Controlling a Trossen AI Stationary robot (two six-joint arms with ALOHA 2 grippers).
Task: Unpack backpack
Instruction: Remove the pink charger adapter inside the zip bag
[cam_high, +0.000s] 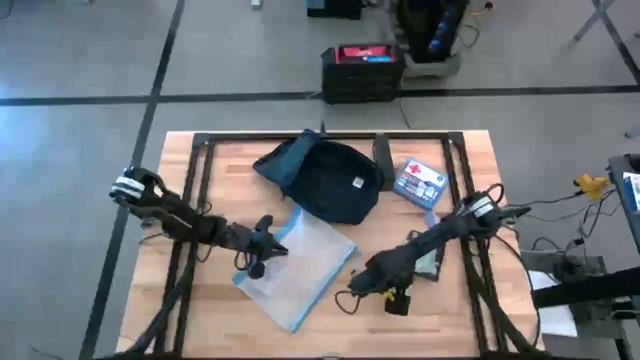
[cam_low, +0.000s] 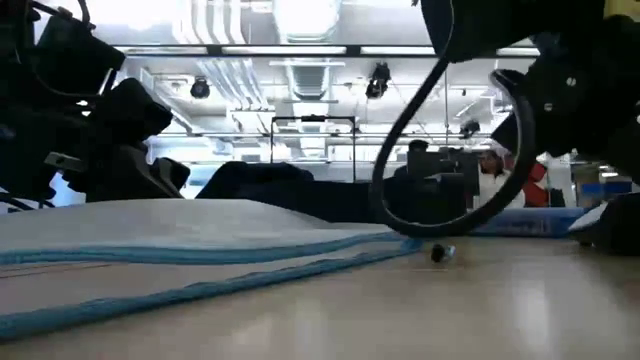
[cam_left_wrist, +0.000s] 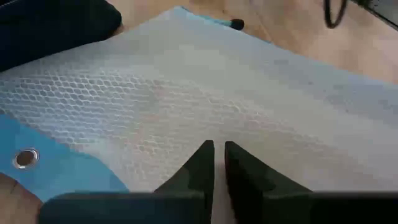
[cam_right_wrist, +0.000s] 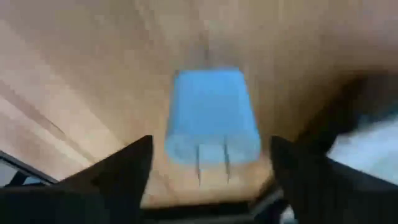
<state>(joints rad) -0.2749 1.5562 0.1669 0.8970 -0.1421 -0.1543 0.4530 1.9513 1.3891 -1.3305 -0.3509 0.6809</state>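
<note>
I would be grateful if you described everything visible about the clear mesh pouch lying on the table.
The pouch is a flat, soft, see-through bag with a honeycomb mesh weave, light blue edging and a blue corner tab with a metal eyelet. It lies flat on the wooden table just in front of the navy backpack, turned at an angle. The left claw, shut, sits over its left edge.

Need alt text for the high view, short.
Top-down view of a wooden table with a dark navy backpack near its far middle and a clear mesh pouch with blue edging in front of it. The left hand, shut, sits at the pouch's left edge; the right hand is low over the table right of the pouch. A small blue-white box lies right of the backpack.
</note>
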